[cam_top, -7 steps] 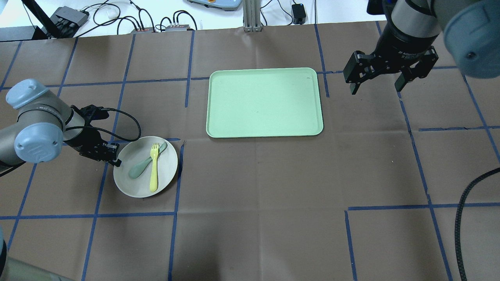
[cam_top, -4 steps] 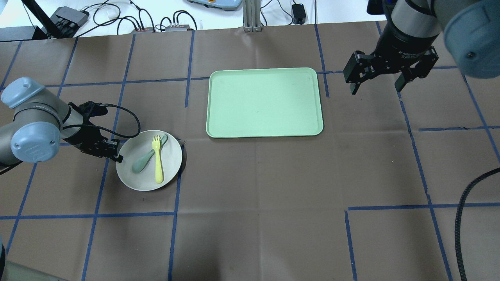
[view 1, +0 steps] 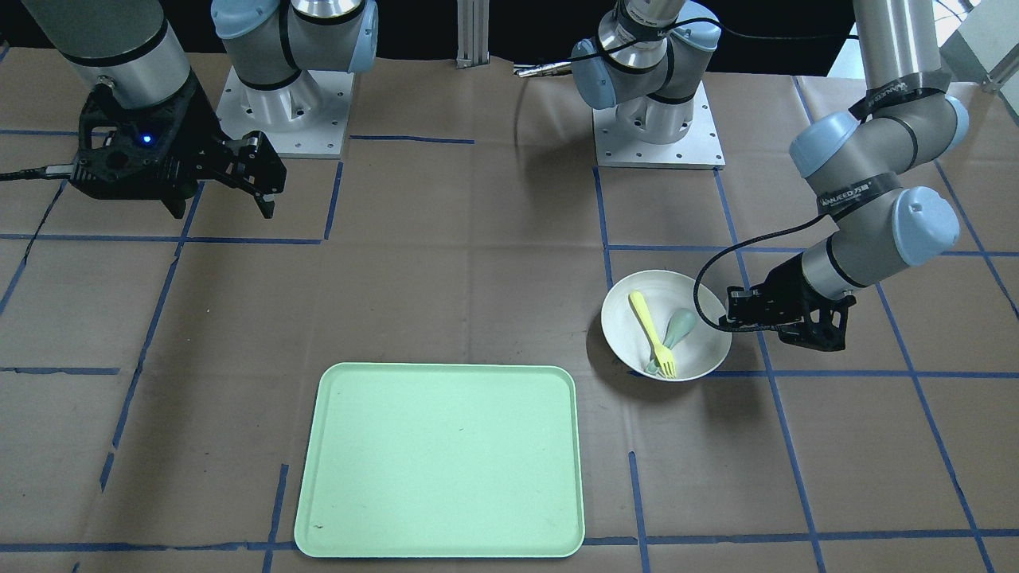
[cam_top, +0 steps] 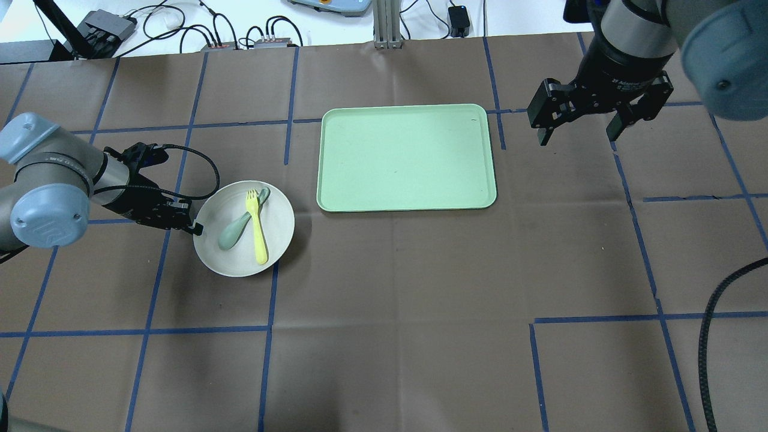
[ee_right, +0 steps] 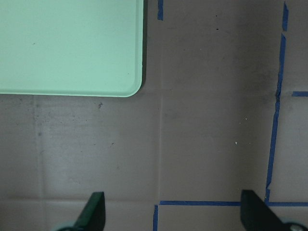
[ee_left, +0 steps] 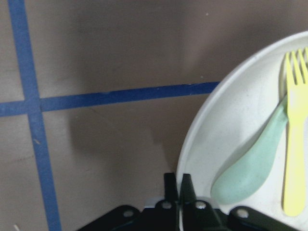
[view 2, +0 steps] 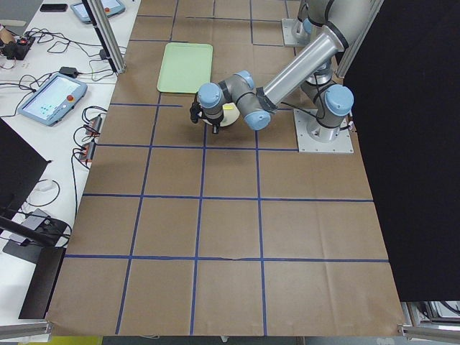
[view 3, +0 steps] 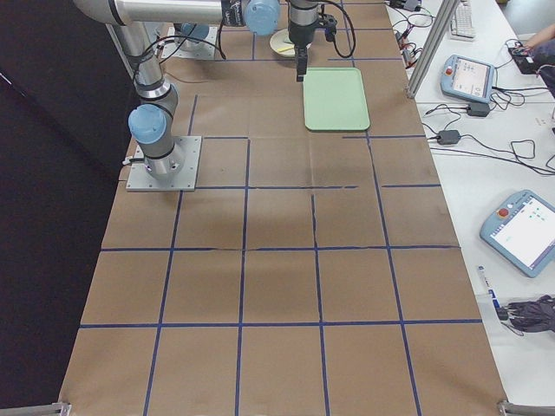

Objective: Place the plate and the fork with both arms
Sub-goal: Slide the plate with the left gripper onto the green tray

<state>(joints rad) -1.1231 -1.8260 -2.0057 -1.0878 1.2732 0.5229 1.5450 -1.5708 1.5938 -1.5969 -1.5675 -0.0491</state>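
The off-white plate [cam_top: 276, 231] [view 1: 629, 318] hangs a little above the table, left of the tray. The pale-yellow fork [cam_top: 258, 229] [view 1: 651, 333] and a grey-green spoon [cam_top: 234, 227] lie crossed on it. My left gripper [cam_top: 195, 228] [view 1: 728, 310] is shut on the plate's left rim; the left wrist view shows its jaws pinched on the rim [ee_left: 190, 163]. My right gripper [cam_top: 579, 126] [view 1: 223, 199] is open and empty, hovering right of the tray's far corner.
The pale green tray [cam_top: 407, 158] [view 1: 443, 460] lies at the table's middle, far side. Blue tape lines cross the brown table cover. Cables and boxes [cam_top: 108, 27] lie beyond the far edge. A black cable [cam_top: 717, 312] hangs at the right.
My left gripper has lifted the plate with fork and spoon and carried it rightward and farther from me, toward the tray. The right gripper has barely moved.
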